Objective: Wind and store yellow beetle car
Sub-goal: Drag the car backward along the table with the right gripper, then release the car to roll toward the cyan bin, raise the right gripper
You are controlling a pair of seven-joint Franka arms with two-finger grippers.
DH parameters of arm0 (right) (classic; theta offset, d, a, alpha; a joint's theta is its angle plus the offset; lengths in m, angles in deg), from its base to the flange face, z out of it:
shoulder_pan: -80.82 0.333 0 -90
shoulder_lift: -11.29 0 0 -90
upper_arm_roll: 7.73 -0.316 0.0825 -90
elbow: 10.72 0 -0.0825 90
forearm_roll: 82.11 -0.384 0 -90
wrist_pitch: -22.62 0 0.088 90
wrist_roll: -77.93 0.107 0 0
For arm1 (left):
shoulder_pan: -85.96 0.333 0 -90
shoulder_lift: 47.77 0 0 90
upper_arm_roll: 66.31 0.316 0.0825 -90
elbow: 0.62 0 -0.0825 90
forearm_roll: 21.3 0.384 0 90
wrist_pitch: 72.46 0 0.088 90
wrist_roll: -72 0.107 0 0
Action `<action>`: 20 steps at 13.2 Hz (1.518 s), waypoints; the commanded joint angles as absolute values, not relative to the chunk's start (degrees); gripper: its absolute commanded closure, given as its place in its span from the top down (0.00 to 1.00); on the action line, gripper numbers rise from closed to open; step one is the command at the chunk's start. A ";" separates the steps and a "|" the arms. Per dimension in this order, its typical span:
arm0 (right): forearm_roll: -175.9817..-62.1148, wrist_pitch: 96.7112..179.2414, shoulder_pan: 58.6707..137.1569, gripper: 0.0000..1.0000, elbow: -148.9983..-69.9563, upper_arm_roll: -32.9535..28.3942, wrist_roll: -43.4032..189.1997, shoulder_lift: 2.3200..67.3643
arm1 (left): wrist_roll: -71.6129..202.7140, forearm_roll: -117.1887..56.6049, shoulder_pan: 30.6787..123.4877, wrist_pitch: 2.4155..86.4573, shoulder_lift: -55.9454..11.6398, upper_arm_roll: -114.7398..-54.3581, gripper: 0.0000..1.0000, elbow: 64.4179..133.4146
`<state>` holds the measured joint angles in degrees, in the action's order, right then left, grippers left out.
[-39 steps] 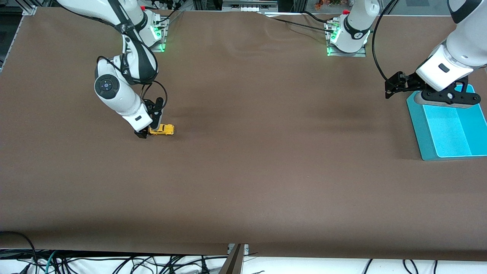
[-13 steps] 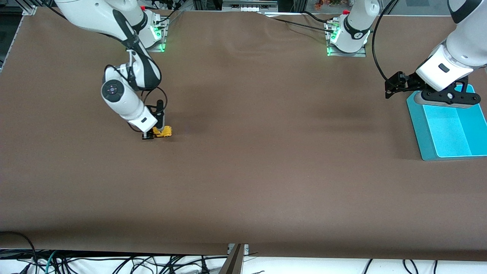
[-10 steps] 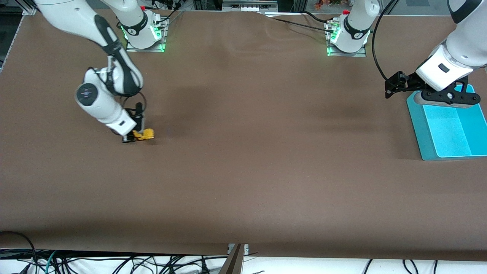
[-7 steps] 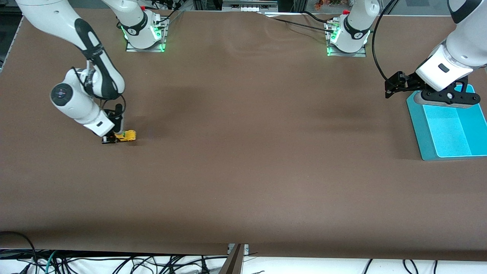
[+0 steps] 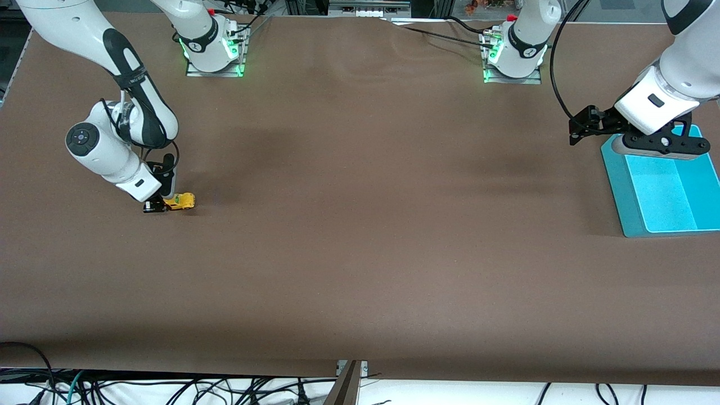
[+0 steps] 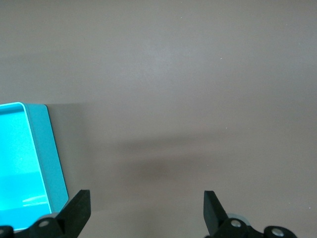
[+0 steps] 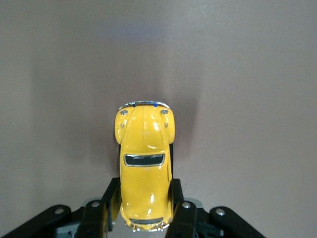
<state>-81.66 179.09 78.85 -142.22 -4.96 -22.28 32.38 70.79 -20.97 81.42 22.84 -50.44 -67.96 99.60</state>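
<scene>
While its wheels rest on the table [image 5: 360, 253], the yellow beetle car [image 7: 144, 163] sits clamped between the right hand's [image 7: 143, 210] fingers.

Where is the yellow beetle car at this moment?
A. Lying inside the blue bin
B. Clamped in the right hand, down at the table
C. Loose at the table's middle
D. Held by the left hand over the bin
B: the right hand grips the yellow beetle car by its sides at the table.

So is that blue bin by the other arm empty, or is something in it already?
Empty as far as shown: the blue bin has a bare floor. The yellow car sits on the table, gripped by the right gripper.
</scene>
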 commanded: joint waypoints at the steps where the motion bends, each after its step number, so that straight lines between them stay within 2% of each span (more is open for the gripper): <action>1: -81.85 179.51 78.35 0.90 -141.50 -5.53 -22.00 33.09 | 70.24 -21.56 81.65 21.49 -49.80 -68.16 1.00 97.99; 2: -81.94 178.55 78.35 1.00 -141.15 -5.53 -21.91 32.39 | 70.24 -21.56 81.65 21.49 -49.80 -68.16 1.00 97.99; 7: -82.11 163.18 78.35 1.00 -131.59 -5.53 -21.48 31.33 | 70.24 -21.56 81.65 21.49 -49.80 -68.16 1.00 97.99; 10: -83.61 159.13 78.44 1.00 -128.41 -5.44 -20.95 30.81 | 70.24 -21.56 81.65 21.49 -49.80 -68.16 1.00 97.99; 14: -83.52 151.93 78.53 1.00 -124.81 -5.71 -7.71 28.26 | 70.24 -21.56 81.65 21.49 -49.80 -68.16 1.00 97.99; 20: -83.52 140.15 78.79 1.00 -116.11 -5.80 12.94 28.17 | 70.24 -21.56 81.65 21.49 -49.80 -68.16 1.00 97.99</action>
<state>-82.77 143.87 78.91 -118.89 -5.43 7.03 28.16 70.80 -20.97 81.42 22.84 -50.44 -67.96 99.60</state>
